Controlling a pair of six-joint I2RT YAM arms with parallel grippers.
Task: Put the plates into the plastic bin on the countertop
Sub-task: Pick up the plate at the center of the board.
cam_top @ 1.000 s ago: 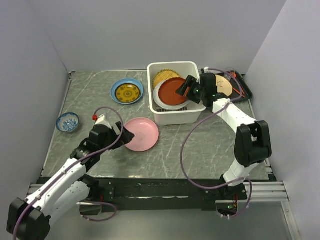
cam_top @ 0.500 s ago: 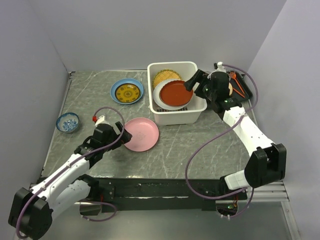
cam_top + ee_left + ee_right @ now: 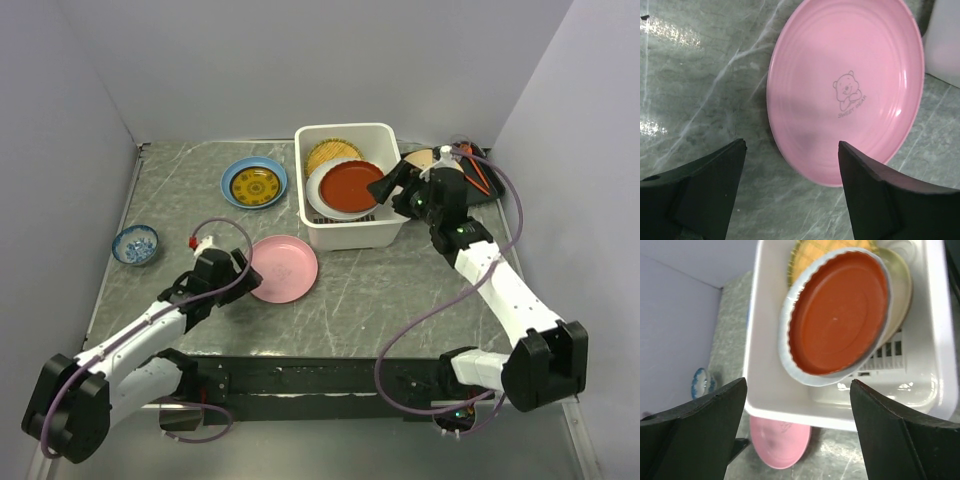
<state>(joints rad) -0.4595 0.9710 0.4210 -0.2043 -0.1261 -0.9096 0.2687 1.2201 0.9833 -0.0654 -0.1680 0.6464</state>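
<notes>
While the right gripper (image 3: pixel 388 182) hangs released and empty at the bin's (image 3: pixel 350 236) three o'clock rim, the left gripper (image 3: pixel 791 146), likewise released, faces the pink plate (image 3: pixel 285 268) on the countertop (image 3: pixel 410 290); next it should pinch the plate's nine o'clock edge.

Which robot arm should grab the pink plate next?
Left. The left gripper hovers open right at the edge of the pink plate, which lies on the countertop. The right gripper is open over by the plastic bin, near the red plate, farther away.
</notes>
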